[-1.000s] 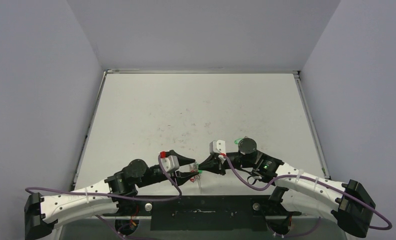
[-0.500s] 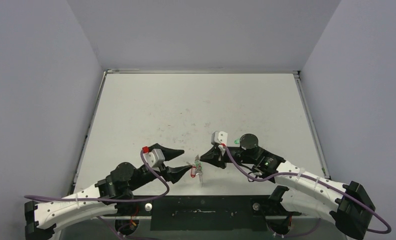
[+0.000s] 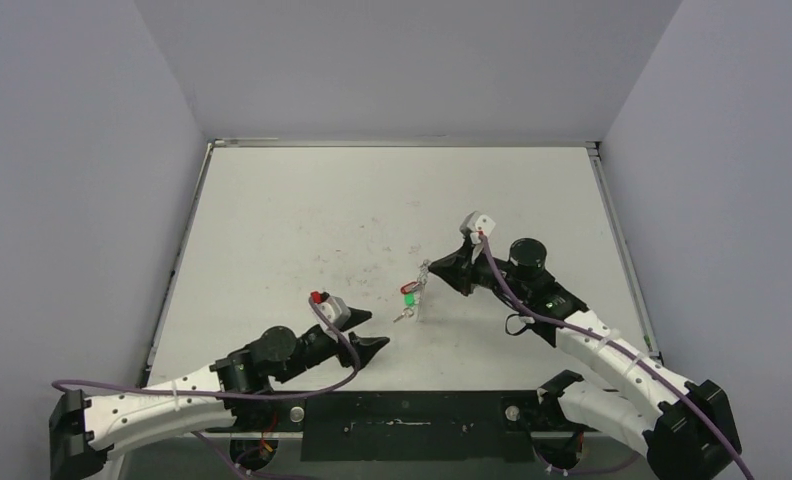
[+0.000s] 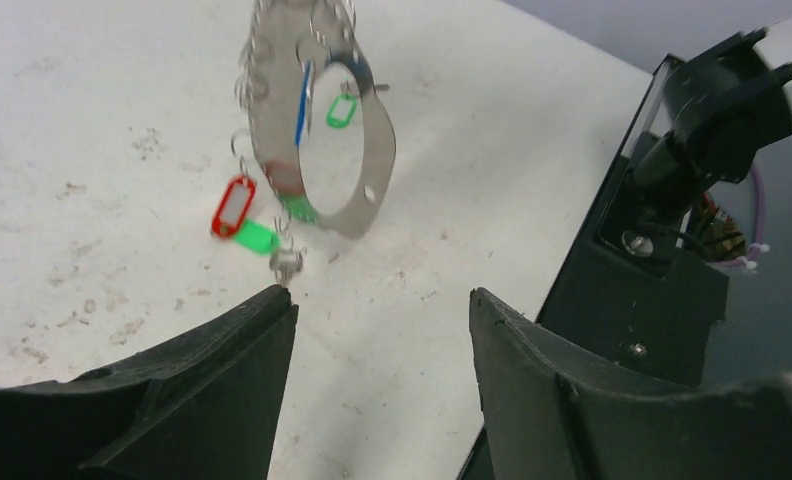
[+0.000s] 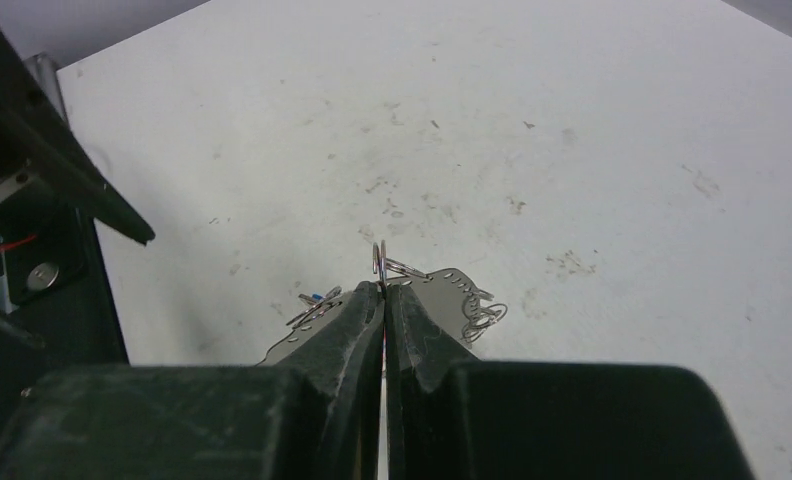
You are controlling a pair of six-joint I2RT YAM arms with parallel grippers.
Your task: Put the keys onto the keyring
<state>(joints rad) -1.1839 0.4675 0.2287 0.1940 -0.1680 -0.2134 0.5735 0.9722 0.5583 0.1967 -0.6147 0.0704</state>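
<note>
since letting go, pulled back with left gripper [image 4: 382,300] spread, empty. lifted over the table [image 3: 272,220] in the clamped right gripper [image 3: 430,268]: large silver-grey sheet-metal keyring [image 4: 350,218], silver red- and green-tagged keys [image 4: 234,206] dangling.

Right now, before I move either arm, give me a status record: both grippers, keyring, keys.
left gripper: open, empty, apart from the ring
right gripper: shut on the keyring's rim
keyring: held on edge, opening towards the left wrist camera
keys: hanging from the ring's loops
tags seen: red tag, green tag, blue tag
ring touching table: no
</note>
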